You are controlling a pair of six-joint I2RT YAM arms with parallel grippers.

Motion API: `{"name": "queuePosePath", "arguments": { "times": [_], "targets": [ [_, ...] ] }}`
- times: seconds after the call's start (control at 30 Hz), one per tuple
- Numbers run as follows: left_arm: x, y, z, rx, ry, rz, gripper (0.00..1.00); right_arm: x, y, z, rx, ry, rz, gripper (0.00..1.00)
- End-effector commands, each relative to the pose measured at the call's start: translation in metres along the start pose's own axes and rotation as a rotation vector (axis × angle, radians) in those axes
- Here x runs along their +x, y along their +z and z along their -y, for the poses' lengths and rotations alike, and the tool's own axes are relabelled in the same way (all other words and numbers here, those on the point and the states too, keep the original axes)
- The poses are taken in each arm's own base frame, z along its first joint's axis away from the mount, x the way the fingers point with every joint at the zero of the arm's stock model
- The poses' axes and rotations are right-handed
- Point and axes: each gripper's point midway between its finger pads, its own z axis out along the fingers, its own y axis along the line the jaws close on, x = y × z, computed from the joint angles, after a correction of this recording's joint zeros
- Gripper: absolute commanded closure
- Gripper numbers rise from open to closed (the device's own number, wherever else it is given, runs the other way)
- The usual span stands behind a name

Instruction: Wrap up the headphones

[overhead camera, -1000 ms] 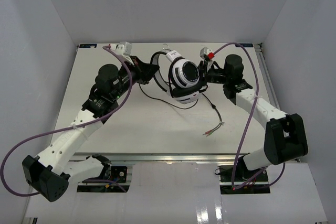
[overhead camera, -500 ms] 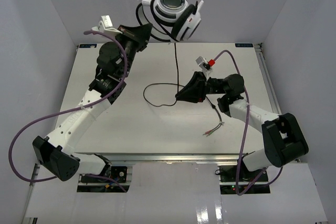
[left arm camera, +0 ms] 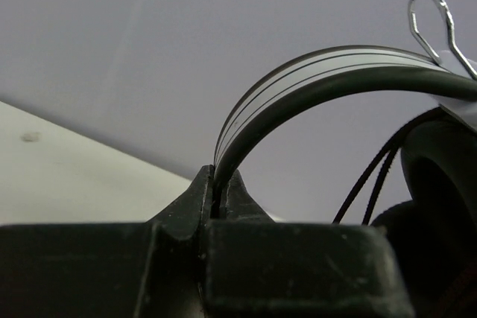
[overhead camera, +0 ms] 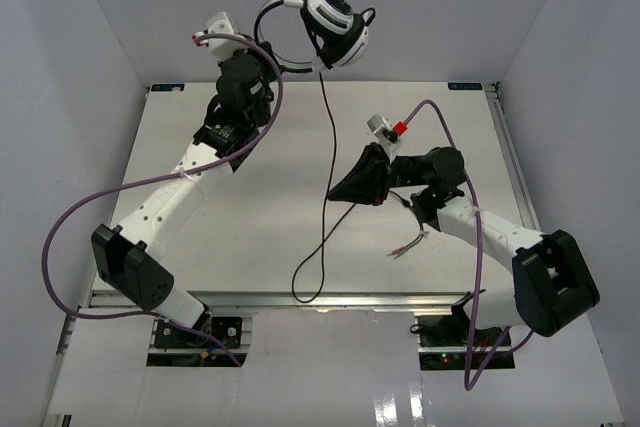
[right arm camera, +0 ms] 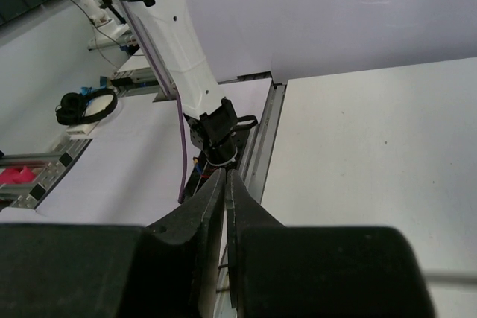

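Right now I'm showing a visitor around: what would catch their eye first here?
The headphones hang high above the far edge of the table, their headband pinched in the left tool. Their long black cord drops to the table, apparently nipped mid-table by the shut right tool.

Cord plugs [overhead camera: 405, 247] on white table [overhead camera: 240, 237]
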Motion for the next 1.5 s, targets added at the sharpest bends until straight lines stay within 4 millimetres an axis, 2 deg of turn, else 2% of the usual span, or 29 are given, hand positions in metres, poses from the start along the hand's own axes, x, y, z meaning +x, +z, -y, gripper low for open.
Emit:
{"name": "queuePosePath", "arguments": {
  "times": [0.0,0.1,0.13,0.2,0.27,0.3,0.33,0.4,0.43,0.47,0.6,0.73,0.83,0.93,1.0,1.1,1.17,1.2,1.27,1.37,1.43,1.47],
  "targets": [
    [-0.03,-0.006,-0.026,-0.083,0.307,0.086,1.0,-0.024,0.002,-0.004,0.012,-0.085,0.016,0.92],
    [-0.01,-0.012,-0.043,-0.09,0.44,0.045,1.0,-0.033,-0.002,0.0,0.032,-0.097,0.011,0.92],
    [0.004,-0.015,-0.057,-0.098,0.53,0.012,1.0,-0.036,-0.007,0.004,0.049,-0.099,0.012,0.92],
    [0.008,-0.023,-0.069,-0.102,0.586,0.019,1.0,-0.04,-0.014,0.012,0.083,-0.093,0.011,0.92],
    [0.0,-0.032,-0.072,-0.09,0.571,0.039,1.0,-0.03,-0.025,0.035,0.185,-0.041,-0.019,0.89],
    [-0.004,-0.036,-0.069,-0.066,0.555,0.044,1.0,-0.023,-0.031,0.052,0.27,-0.044,-0.043,0.8],
    [-0.015,-0.041,-0.066,-0.055,0.524,0.056,1.0,-0.021,-0.037,0.073,0.348,-0.196,-0.1,0.62],
    [-0.028,-0.047,-0.055,-0.017,0.446,0.053,1.0,0.003,-0.056,0.102,0.506,-0.19,-0.164,0.41],
    [-0.039,-0.053,-0.05,-0.001,0.417,0.066,1.0,0.013,-0.065,0.11,0.544,-0.234,-0.186,0.23],
    [-0.045,-0.056,-0.045,0.016,0.373,0.068,1.0,0.016,-0.068,0.113,0.561,-0.255,-0.189,0.1],
    [-0.076,-0.075,-0.028,0.084,0.234,0.058,1.0,0.027,-0.07,0.126,0.54,-0.386,-0.197,0.1],
    [-0.098,-0.09,-0.013,0.139,0.129,0.045,1.0,0.022,-0.076,0.131,0.459,-0.575,-0.237,0.1],
    [-0.117,-0.102,-0.002,0.186,0.046,0.044,1.0,0.011,-0.088,0.145,0.475,-0.654,-0.245,0.1],
    [-0.124,-0.11,0.008,0.231,-0.022,0.022,1.0,-0.005,-0.1,0.171,0.601,-0.679,-0.257,0.1],
    [-0.13,-0.116,0.011,0.249,-0.047,0.023,1.0,-0.025,-0.101,0.18,0.659,-0.666,-0.229,0.1],
    [-0.137,-0.121,0.014,0.267,-0.083,0.022,1.0,-0.033,-0.093,0.186,0.662,-0.567,-0.176,0.1],
    [-0.138,-0.123,0.017,0.279,-0.103,0.016,1.0,-0.024,-0.073,0.177,0.548,-0.439,-0.139,0.09],
    [-0.137,-0.124,0.018,0.284,-0.115,0.01,1.0,-0.02,-0.054,0.162,0.436,-0.354,-0.109,0.08],
    [-0.136,-0.125,0.019,0.29,-0.125,0.0,1.0,-0.006,-0.019,0.115,0.158,-0.254,-0.076,0.05],
    [-0.135,-0.125,0.019,0.289,-0.125,-0.004,1.0,0.028,0.018,0.061,-0.079,-0.129,-0.107,0.06],
    [-0.135,-0.126,0.018,0.29,-0.129,-0.006,1.0,0.029,0.03,0.082,-0.003,-0.168,-0.119,0.15],
    [-0.135,-0.127,0.018,0.29,-0.136,-0.007,1.0,0.04,0.032,0.098,0.077,-0.122,-0.161,0.29]
  ]
}}
